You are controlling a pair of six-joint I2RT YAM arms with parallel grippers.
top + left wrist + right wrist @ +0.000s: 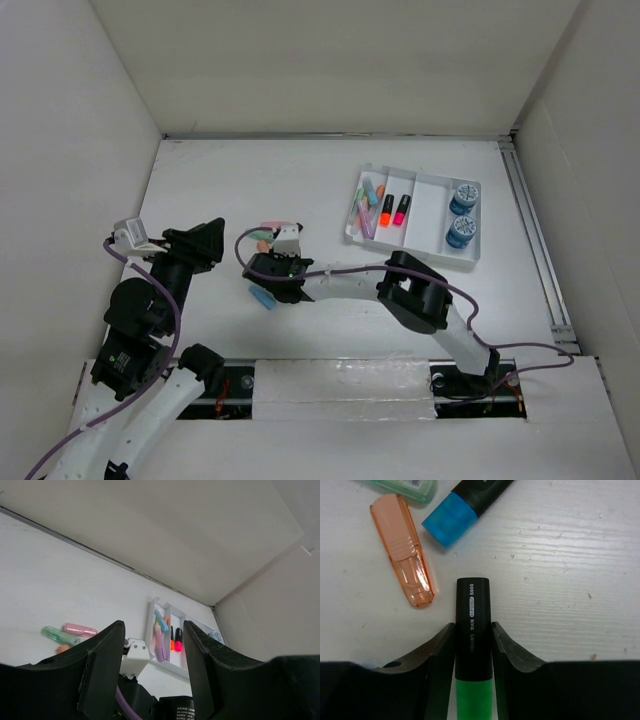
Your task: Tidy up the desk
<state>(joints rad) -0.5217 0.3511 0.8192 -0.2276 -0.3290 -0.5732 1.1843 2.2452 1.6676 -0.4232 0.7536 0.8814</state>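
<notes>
Desk [220, 190] big, white and flat, with white walls round it, under all the rest. Out over its middle, close above it, right gripper [472, 630] closed on a green marker [472, 605]: one finger tight against each side of the black barrel, the black end poking out in front. Just ahead of that end and a bit to the side, an orange pen [405, 555], not touching it. Next to that, a blue marker [451, 522], and at the very top edge a pale green pen [405, 487], only partly seen. On the left side of the desk, left gripper [153, 630], lifted up and tilted, fingers partly open with nothing between them. Past those fingers, a pink pen [80, 629] beside the pale green pen on the desk. At the far right of the desk, a white tray [432, 205] split into boxes: pale pens in the left box, an orange marker [386, 208] and a pink marker [402, 208] in the next, two blue rolls [465, 195] in the box at the right end.
</notes>
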